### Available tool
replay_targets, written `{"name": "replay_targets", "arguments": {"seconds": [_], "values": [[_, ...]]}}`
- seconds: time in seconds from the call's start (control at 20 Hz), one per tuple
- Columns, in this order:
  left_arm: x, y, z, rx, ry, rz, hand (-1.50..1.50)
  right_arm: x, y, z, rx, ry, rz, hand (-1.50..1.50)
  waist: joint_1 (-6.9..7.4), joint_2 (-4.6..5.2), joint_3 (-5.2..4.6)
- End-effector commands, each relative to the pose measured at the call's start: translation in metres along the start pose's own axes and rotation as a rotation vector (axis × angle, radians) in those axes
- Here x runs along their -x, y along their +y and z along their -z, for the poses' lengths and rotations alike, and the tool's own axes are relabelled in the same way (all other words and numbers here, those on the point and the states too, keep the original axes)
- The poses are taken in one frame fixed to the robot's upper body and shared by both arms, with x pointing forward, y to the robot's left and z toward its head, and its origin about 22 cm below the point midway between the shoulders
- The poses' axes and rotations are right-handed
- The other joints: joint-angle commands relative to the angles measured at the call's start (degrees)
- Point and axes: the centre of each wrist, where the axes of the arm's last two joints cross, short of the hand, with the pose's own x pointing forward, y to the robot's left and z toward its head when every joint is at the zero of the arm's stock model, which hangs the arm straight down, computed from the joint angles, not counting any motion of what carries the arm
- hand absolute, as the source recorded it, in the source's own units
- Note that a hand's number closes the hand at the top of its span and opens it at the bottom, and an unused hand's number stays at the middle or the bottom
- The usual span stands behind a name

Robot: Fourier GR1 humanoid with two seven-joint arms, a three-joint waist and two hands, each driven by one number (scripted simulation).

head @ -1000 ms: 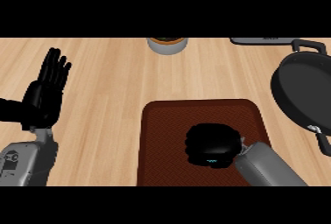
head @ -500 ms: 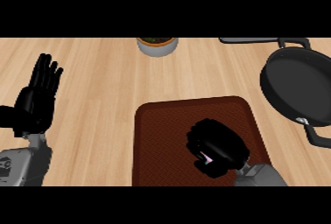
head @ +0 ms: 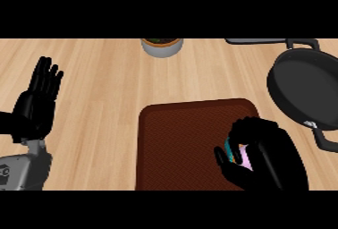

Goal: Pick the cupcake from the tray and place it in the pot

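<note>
Cupcake (head: 241, 156), clasped in curled fingers of the right robot hand (head: 271, 154) over the tray (head: 178, 143), may slip out if tipped toward the pot (head: 300, 85).

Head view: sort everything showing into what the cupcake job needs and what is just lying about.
Job: pink-and-teal cupcake, held in the curled right hand; brown rectangular tray; black round pot.
Lying about: small grey round plant pot at the top edge; dark flat object at the top right, cut off; open left hand, resting at the left.
</note>
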Motion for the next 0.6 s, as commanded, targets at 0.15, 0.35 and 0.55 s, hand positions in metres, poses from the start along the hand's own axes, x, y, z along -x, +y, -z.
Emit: {"name": "replay_targets", "arguments": {"seconds": [0.15, 0.35, 0.55], "values": [[-0.008, -0.013, 0.005, 0.024, -0.012, -0.015, 0.0, 0.011, -0.072, -0.025, 0.277, 0.199, -0.069, 1.5, 2.31, 0.81, 0.12], [-0.009, -0.017, 0.004, 0.05, -0.027, -0.018, 0.0, 0.057, -0.108, -0.029, 0.29, 0.276, -0.102, 1.5, 2.52, 0.99, 0.16], [0.002, -0.016, -0.007, 0.053, -0.03, -0.014, 0.0, 0.095, -0.131, -0.03, 0.229, 0.336, -0.106, 1.5, 2.9, 0.92, 0.14]]}}
